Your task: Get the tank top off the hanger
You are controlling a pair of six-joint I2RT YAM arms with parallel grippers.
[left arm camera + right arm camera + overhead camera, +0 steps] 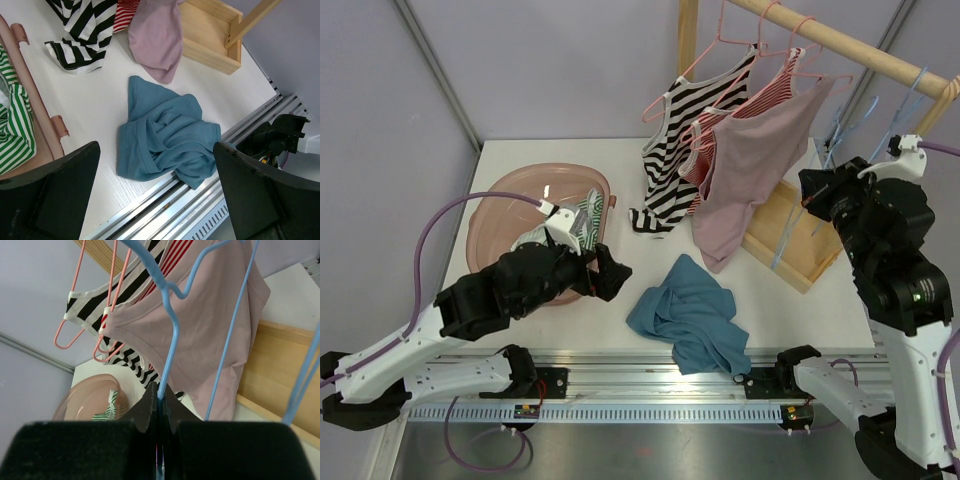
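Edges/room: blue tank top (690, 315) lies crumpled on the counter (620, 160), close to the near edge. Its lower corner reaches onto the metal rail (650, 365) that runs along that edge. Bare counter shows between the tank top and the pink basin (500, 195), and behind it up to the hanging clothes.

Containers: the basin sits at left and holds a green-striped garment (582, 215). The wooden base (795, 235) of the rack sits at right, under the wooden bar (840, 40). The bar carries a black-and-white striped top (670, 150), a red-striped top (760, 100) and a pink top (750, 170) on pink hangers, their hems touching the counter.

Grippers: left gripper (608, 272) is released, jaws wide apart and nothing between them. It sits by the basin's near-right rim, with the tank top just to its right and apart from it. Right gripper (159, 395) is clenched on the wire of a blue hanger (169, 355) at the rack, well apart from the tank top. The wire is bare where visible.
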